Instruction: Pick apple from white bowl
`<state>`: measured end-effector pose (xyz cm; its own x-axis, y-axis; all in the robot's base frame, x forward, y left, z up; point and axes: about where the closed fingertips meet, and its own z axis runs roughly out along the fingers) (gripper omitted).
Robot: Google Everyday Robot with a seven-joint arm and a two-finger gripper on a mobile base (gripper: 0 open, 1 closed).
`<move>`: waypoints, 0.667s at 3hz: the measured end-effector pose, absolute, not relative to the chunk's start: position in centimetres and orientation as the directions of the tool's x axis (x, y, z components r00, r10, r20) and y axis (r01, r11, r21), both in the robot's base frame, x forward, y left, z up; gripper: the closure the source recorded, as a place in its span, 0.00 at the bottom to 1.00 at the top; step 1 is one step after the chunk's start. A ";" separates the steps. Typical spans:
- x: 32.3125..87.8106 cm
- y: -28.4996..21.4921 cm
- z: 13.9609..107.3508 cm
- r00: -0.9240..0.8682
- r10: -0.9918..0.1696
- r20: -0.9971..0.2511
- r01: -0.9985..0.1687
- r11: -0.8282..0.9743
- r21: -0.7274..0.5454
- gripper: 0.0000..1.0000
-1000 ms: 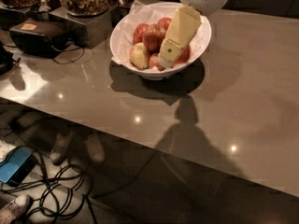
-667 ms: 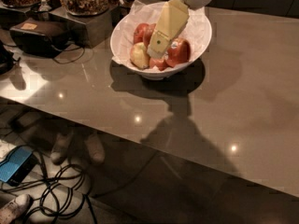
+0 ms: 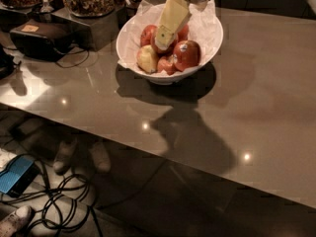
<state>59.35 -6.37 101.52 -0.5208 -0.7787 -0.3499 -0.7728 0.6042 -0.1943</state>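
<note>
While above white bowl (image 3: 170, 77), gripper (image 3: 162, 39) (wedge-shaped)

Glossy grey-brown counter (image 3: 256, 107), carrying the white bowl (image 3: 163, 76) toward its far edge. Just left of the white bowl: a dark square block (image 3: 94, 28). Further left of the white bowl: a flat black case (image 3: 42, 38), thin cable (image 3: 74, 63) looping out beside it. In front of the white bowl: 3 small light glints (image 3: 144, 126). Gripper (image 3: 160, 42) above the white bowl, coming from behind it.
</note>
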 end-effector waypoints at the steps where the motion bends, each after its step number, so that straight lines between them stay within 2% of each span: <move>1: 61.1 -7.3 101.0 -0.565 -0.752 -0.340 -0.740 0.644 -0.193 0.21; 2: 62.4 -8.7 99.7 -0.611 -0.726 -0.316 -0.709 0.679 -0.190 0.21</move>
